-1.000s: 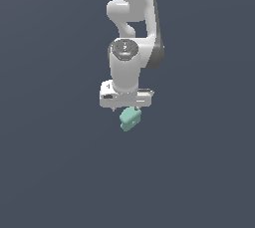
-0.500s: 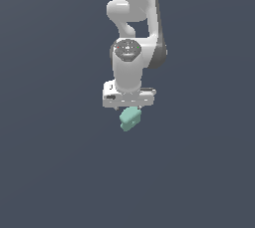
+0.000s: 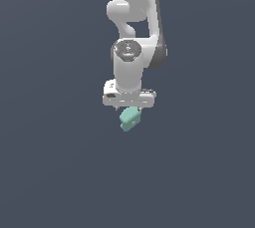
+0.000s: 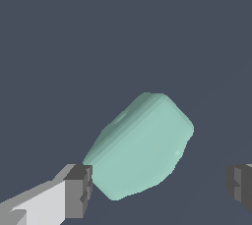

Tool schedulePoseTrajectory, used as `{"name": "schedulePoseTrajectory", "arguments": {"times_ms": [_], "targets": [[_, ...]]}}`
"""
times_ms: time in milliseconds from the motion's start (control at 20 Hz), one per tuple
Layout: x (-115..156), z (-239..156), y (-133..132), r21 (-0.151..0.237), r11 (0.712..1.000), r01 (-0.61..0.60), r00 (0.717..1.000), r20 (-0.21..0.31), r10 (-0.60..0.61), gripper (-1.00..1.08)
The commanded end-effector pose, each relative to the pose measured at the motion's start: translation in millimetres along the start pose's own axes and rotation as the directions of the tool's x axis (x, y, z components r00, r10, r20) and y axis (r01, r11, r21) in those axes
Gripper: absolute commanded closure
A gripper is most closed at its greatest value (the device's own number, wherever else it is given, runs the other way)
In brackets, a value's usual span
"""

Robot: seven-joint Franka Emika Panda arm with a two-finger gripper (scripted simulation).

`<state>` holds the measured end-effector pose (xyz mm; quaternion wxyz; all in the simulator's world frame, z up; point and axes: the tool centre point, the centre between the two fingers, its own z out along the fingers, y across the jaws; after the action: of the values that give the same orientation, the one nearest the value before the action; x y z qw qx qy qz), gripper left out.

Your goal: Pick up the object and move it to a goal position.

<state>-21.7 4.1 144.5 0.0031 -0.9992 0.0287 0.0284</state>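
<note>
The object (image 3: 130, 118) is a small mint-green blocky piece lying tilted on the dark floor, directly under the white arm's hand. In the wrist view the object (image 4: 142, 145) fills the middle, between the two dark finger pads. My gripper (image 3: 130, 107) hangs just above it, pointing down. It is open in the wrist view too, gripper (image 4: 160, 187), its jaws spread wide. One fingertip (image 4: 78, 192) is right at the object's edge, and the other fingertip (image 4: 241, 184) stands well apart from it. Whether the near pad touches the object is unclear.
A plain dark grey floor (image 3: 60, 172) spreads all around, with nothing else on it. The white arm (image 3: 134, 18) rises straight up from the hand.
The hand has shifted slightly toward the exterior view's right and a little lower over the object. The object has not moved.
</note>
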Motion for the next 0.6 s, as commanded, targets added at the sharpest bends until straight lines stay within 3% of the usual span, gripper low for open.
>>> {"name": "schedulePoseTrajectory", "arguments": {"times_ms": [0, 250, 550], "targets": [[-0.2, 0.9, -0.5, 0.000, 0.999, -0.045, 0.999, -0.003, 0.045, -0.92], [-0.8, 3.2, -1.6, 0.002, 0.987, -0.163, 0.987, -0.011, 0.163, -0.92], [-1.6, 6.2, -3.0, 0.006, 0.948, -0.319, 0.947, -0.021, 0.319, -0.92]]}}
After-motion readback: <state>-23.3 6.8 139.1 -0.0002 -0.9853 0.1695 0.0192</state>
